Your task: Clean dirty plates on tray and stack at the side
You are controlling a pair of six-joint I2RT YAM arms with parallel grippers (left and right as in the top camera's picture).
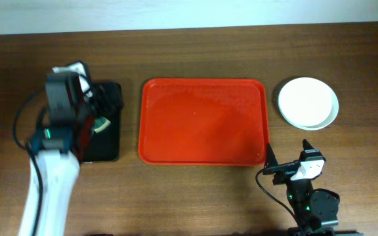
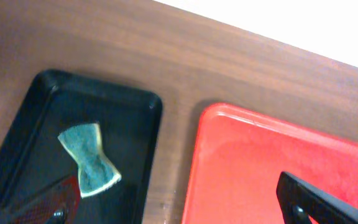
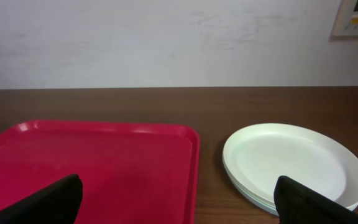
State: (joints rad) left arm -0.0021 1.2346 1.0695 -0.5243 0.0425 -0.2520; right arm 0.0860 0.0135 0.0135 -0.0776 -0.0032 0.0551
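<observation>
Red tray (image 1: 202, 121) lies on the table (image 1: 176, 52), and your plates (image 1: 308, 103) sit stacked just right of it. Your left gripper (image 2: 182, 208) hangs spread wide above the black tray (image 2: 135, 106) holding a sponge (image 2: 89, 158). Your right gripper (image 3: 182, 202), also spread, faces the stack, gripping nothing.

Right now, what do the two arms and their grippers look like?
The left arm has a white rounded forearm, a black wrist block with a green light, and a black cable looping beside it. The right arm is black, with a white block near the wrist, a green light and a black cable. The left gripper and right gripper both have dark, flat fingers.
</observation>
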